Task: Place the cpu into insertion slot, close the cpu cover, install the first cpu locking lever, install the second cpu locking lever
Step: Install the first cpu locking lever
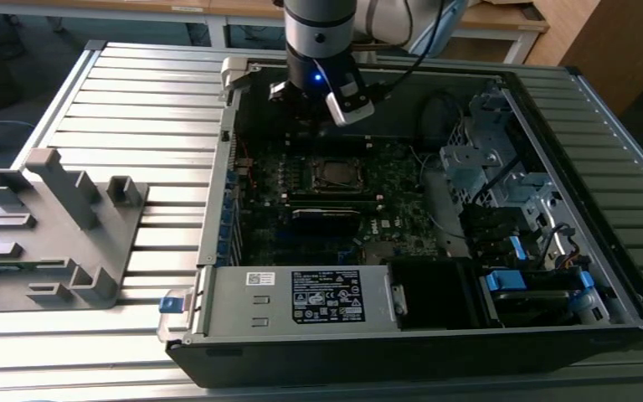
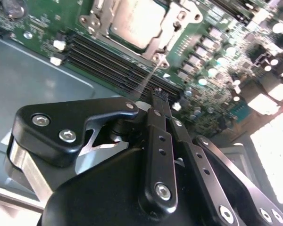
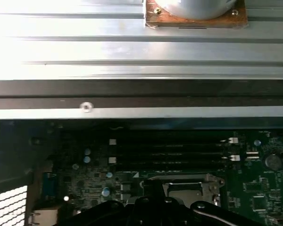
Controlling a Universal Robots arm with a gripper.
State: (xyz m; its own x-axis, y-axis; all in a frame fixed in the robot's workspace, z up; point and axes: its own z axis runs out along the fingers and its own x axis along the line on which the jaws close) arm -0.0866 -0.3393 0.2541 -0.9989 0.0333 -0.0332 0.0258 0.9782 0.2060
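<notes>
While the tool (image 2: 159,94) hangs low over the motherboard (image 2: 212,61) inside the open computer case (image 1: 411,356), its fingers (image 2: 158,136) are pressed together - nothing visibly pinched between them. Tool tip sits over the dark memory slots (image 2: 108,61), just beside the insertion slot (image 1: 336,172), not touching it as far as the second wrist view shows. The cpu (image 2: 134,21) is already seated in the slot, dull silver face up. The cpu cover (image 2: 172,35) lies flat around that face, framing it. A thin silvery rod (image 2: 148,77) slants from the socket corner toward the tool tip - too blurred to tell whether they touch. The case rests on a slatted metal bench (image 1: 131,109). A grey moulded fixture (image 1: 59,226) stands on the bench at the exterior view's left, well apart from the case. The white-labelled power-supply box (image 1: 299,297) fills the case's near corner.
</notes>
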